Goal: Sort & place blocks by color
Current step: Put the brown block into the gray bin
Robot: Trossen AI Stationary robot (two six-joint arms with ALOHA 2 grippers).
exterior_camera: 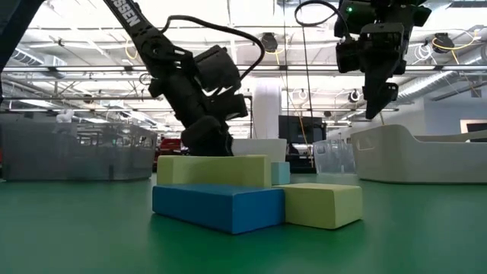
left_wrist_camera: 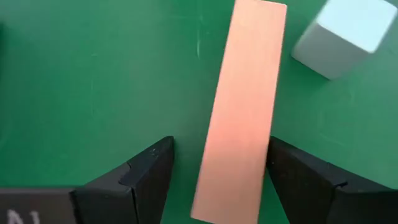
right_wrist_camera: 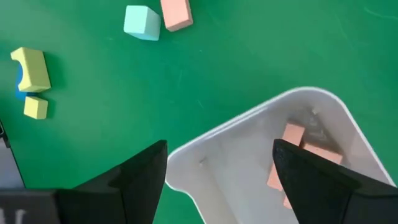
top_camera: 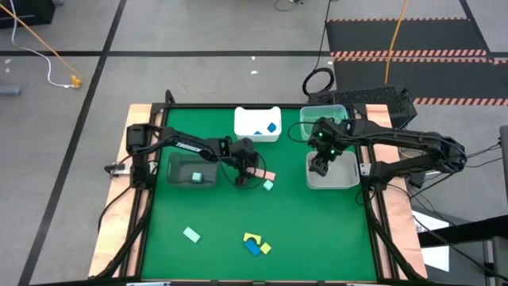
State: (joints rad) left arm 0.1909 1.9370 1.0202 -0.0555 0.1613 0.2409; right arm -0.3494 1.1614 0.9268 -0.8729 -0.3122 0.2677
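A tan-pink bar (left_wrist_camera: pixel 244 106) lies flat on the green table; it also shows in the high view (top_camera: pixel 267 175). My left gripper (left_wrist_camera: pixel 217 149) is open and low over it (top_camera: pixel 251 165), one finger on either side of the bar's near end. A mint cube (left_wrist_camera: pixel 345 34) sits beside the bar. My right gripper (right_wrist_camera: pixel 221 152) is open and empty, above the white bin (top_camera: pixel 333 181) at the right. That bin holds tan-pink blocks (right_wrist_camera: pixel 292 140). My left gripper stands astride the tan-pink bar, fingers pointing down and across it. One finger (left_wrist_camera: pixel 292 171) is right at the bar's long edge (left_wrist_camera: pixel 264 155); I cannot tell whether it touches. The other finger is apart from it. The bar lies flat on the table.
A dark bin (top_camera: pixel 193 169) with a mint block stands left of my left gripper. A white bin (top_camera: pixel 257 123) with blue blocks and a clear bin (top_camera: pixel 321 119) stand at the far edge. Near the front lie a mint block (top_camera: pixel 191 234), a yellow arch (top_camera: pixel 252 237), a blue block (top_camera: pixel 252 248) and a yellow cube (top_camera: pixel 265 248).
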